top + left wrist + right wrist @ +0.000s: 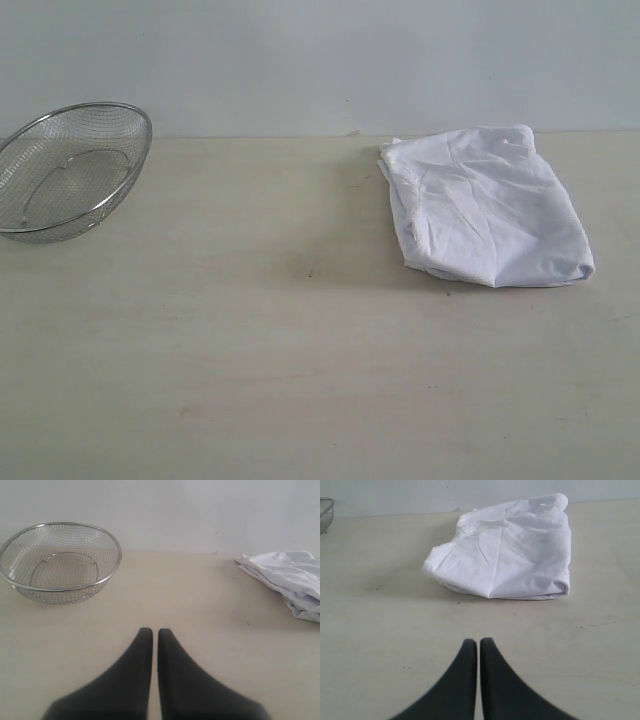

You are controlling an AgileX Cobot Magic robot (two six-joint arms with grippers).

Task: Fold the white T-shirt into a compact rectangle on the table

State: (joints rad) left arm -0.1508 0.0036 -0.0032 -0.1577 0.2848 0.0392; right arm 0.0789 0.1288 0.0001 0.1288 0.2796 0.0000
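Observation:
The white T-shirt [487, 204] lies folded into a wrinkled, roughly rectangular bundle at the back right of the table [250, 350]; its plain white side faces up and no lettering shows. In the right wrist view the white T-shirt [507, 550] lies ahead of my right gripper [478, 642], which is shut, empty and well apart from the cloth. My left gripper [155, 631] is also shut and empty over bare tabletop, with the white T-shirt [290, 577] off to one side. Neither gripper shows in the exterior view.
A wire-mesh metal basket [70, 170] stands tilted at the back left of the table, and in the left wrist view the basket [60, 562] holds nothing. A pale wall runs behind the table's far edge.

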